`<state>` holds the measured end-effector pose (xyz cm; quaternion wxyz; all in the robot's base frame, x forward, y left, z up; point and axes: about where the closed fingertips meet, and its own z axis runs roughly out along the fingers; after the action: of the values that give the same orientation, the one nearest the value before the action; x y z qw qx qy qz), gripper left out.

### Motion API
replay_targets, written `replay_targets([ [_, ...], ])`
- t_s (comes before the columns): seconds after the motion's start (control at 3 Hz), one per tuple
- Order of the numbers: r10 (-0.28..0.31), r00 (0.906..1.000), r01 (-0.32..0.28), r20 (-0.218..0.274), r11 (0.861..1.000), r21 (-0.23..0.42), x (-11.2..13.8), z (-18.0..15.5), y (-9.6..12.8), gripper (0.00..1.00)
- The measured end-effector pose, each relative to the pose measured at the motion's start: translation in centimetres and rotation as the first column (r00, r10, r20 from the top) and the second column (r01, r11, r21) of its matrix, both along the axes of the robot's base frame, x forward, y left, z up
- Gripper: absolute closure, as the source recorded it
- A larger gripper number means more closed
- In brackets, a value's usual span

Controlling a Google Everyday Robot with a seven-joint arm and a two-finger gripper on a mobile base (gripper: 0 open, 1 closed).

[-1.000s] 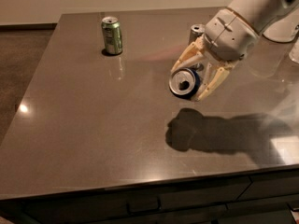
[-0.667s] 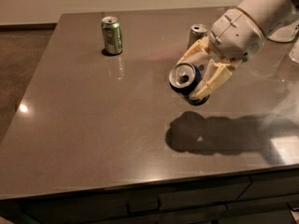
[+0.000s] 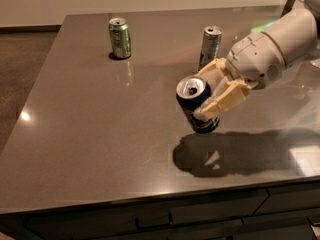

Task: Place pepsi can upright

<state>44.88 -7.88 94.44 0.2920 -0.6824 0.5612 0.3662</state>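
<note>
Grey-brown glossy table top [image 3: 90, 134]. Far left, near the back: green can [image 3: 120, 37], upright, well apart from me.

Centre: pepsi can [image 3: 192, 101], dark blue, tilted, with its opened silver top facing up and toward the camera. Its base is clear of the table, not touching it. A dark shadow [image 3: 225, 156] lies on the surface just below it.

Behind it: slim silver can [image 3: 210, 46], upright, apart from the pepsi can.

My gripper [image 3: 205, 95]: tan fingers [image 3: 225, 96] clamped on the pepsi can's sides, one above and one below, spread just as wide as the can.

Right: my white arm [image 3: 270, 54] comes in from the right edge.
</note>
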Motion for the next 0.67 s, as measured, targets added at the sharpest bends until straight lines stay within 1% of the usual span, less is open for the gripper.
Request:
replay_targets([
  [0.33, -0.037, 0.9963, 0.044, -0.077, 0.995, 0.092, -1.2, -0.8, 1.2, 1.00],
  [0.67, -0.038, 0.9920, 0.060, -0.120, 0.981, 0.187, -1.7, -1.4, 2.4, 1.00],
])
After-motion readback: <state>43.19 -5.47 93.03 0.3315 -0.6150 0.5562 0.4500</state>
